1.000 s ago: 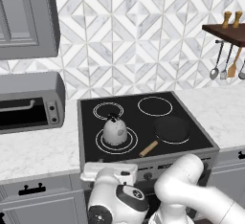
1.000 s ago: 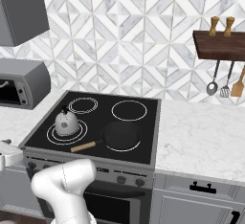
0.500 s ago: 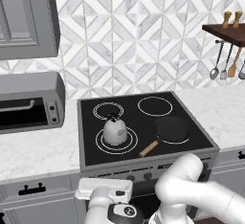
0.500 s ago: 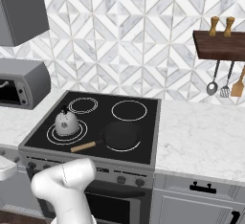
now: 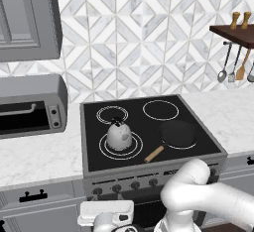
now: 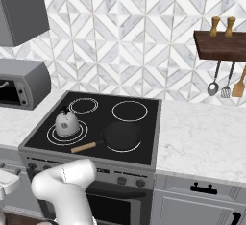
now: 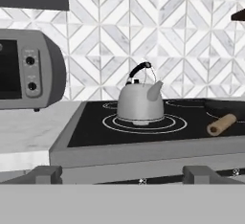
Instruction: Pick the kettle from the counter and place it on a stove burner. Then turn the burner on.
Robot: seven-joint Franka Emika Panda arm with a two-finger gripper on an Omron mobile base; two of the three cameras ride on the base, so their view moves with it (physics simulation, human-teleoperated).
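Note:
The silver-grey kettle [image 5: 119, 136] [image 6: 66, 122] [image 7: 139, 102] stands upright on the stove burner [image 5: 103, 146] [image 6: 50, 135] [image 7: 173, 122], the large double ring at the front left of the black cooktop. Its spout points right in the hand view. My gripper [image 7: 125, 175] hangs low in front of the stove's front edge, facing the kettle from a distance. Its fingertips [image 7: 45, 174] stand wide apart with nothing between them, so it is open. The white marble counter [image 5: 39, 159] [image 6: 202, 137] [image 7: 24, 132] flanks the stove.
A black frying pan [image 5: 177, 133] [image 6: 121, 135] with a wooden handle [image 7: 221, 124] sits on the front right burner. A grey toaster oven [image 5: 30, 107] [image 6: 21, 82] [image 7: 24, 70] stands on the left counter. Knobs [image 5: 116, 188] line the stove front. Utensils [image 6: 225, 85] hang at the right.
My hand has sunk lower in front of the stove front. The kettle and pan have not moved, and the jaws have stayed open.

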